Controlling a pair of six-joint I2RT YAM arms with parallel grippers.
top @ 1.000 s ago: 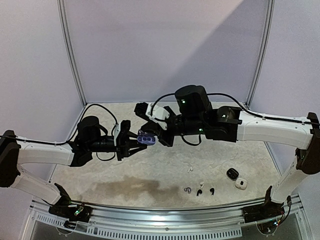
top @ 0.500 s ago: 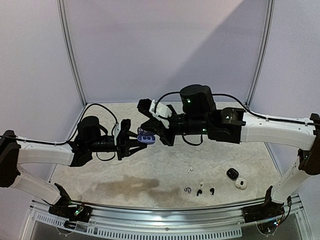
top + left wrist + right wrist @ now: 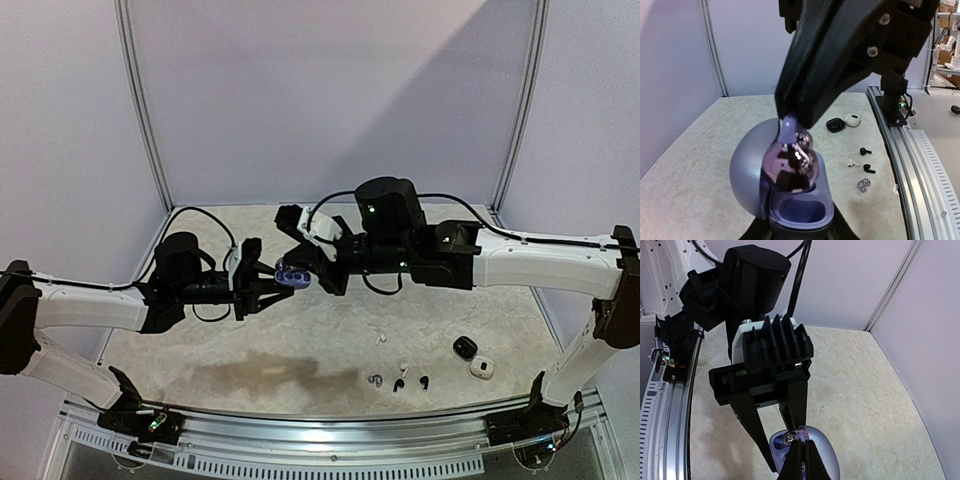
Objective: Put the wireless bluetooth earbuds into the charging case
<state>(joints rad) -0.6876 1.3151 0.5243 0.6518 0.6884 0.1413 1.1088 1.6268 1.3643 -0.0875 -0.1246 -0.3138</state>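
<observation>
Left wrist: purple earbud (image 3: 792,167) seemingly touching charging case (image 3: 801,214).
Right gripper (image 3: 790,119), pinching it, had re-centred; left gripper (image 3: 262,287) clamped the case.

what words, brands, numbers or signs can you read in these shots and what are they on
None can be read.
The lilac rounded plastic charging case and the glossy purple earbud show no print.
The small black pebble-shaped case and the small white pebble-shaped case are too small to show any marking.
</observation>
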